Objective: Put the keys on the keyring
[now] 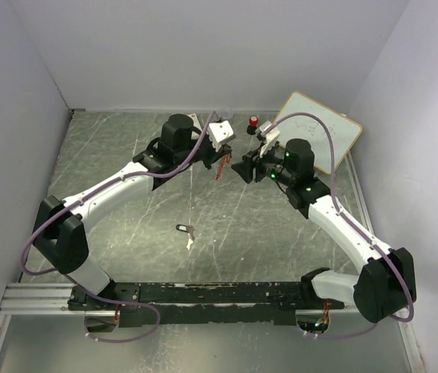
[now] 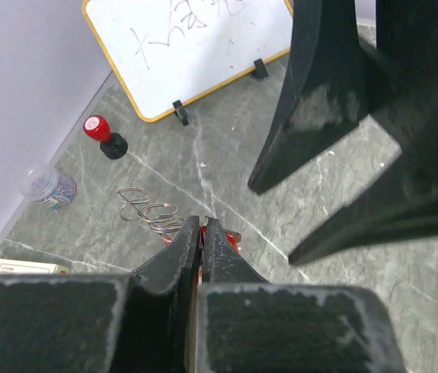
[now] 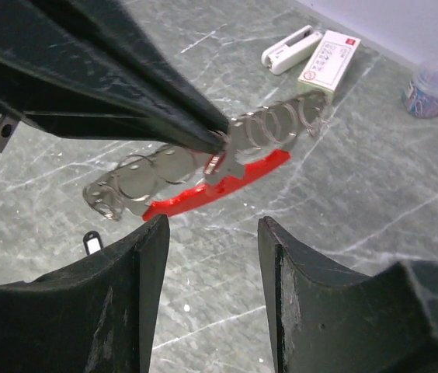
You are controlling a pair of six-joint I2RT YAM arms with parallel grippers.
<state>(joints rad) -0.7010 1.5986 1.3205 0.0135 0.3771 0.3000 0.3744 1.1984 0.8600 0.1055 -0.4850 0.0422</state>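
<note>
A grey-green marbled table with pale veins is boxed in by plain white walls. A yellow-framed whiteboard leans in the far right corner. The left gripper is pinched tight on the keyring, a curved red plastic piece joined to silver wire loops, and holds it in the air over the table's far middle. In the right wrist view its long axis runs from lower left to upper right, with loops reaching past both ends. The right gripper stands spread wide just beside it, gripping nothing. A small black-headed key with a silver blade lies on the table, well apart from the keyring and nearer the arm bases.
</note>
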